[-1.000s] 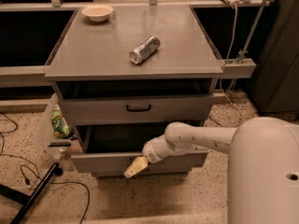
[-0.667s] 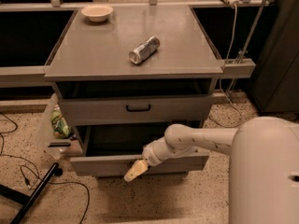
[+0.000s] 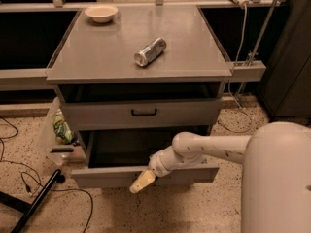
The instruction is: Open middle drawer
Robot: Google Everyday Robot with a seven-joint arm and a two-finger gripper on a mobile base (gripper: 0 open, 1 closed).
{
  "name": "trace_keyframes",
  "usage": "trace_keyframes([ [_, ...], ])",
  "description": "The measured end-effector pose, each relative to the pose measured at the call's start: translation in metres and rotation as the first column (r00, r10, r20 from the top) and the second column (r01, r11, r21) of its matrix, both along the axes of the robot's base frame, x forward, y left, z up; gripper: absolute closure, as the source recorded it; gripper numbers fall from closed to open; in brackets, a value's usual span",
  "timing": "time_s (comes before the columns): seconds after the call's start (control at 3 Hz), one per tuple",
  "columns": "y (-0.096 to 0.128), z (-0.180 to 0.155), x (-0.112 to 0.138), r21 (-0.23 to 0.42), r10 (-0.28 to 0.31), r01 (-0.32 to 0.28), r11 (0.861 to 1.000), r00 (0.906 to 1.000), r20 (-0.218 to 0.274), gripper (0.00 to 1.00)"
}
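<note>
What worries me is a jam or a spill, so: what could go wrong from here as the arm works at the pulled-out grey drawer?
1. The gripper sits at the front edge of the grey metal middle drawer; it might slip off.
2. The black pole on the floor ends near that drawer's left corner, so a further pull could meet it.
3. The silver can lies on its side on the grey cabinet top; a jolt could roll it.

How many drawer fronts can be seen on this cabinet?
2. The upper drawer front sits just under the cabinet top; the lower drawer front is pulled out near the floor, with the tool at its front edge. Another may be hidden beneath.
</note>
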State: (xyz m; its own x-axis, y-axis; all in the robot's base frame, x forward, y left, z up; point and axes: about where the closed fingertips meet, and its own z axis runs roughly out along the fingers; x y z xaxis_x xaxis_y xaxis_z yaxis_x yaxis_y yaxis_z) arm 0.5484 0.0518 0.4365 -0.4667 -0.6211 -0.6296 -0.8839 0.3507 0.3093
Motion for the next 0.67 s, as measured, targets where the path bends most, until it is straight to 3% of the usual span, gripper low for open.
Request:
trace_keyframes([
  [0.67, -0.004, -0.003, -0.034, 0.018, 0.025, -0.024, 1.000, 0.9985, -0.049, 0.00],
])
